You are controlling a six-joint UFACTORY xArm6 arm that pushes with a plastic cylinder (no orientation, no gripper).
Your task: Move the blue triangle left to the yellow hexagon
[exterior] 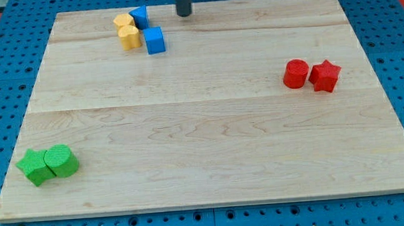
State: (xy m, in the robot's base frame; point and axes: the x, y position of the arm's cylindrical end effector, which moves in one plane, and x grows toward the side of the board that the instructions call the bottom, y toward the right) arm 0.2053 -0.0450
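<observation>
The blue triangle (139,17) sits near the view's top left of the wooden board (210,127), touching the right side of the yellow hexagon (122,22). A second yellow block (129,37) lies just below the hexagon. A blue cube (154,40) lies to the lower right of these. My tip (184,14) is at the view's top, to the right of the blue triangle and apart from it, touching no block.
A red cylinder (295,74) and a red star-shaped block (325,76) sit side by side at the view's right. Two green blocks (35,167) (61,160) sit together at the view's bottom left. A blue pegboard (395,14) surrounds the board.
</observation>
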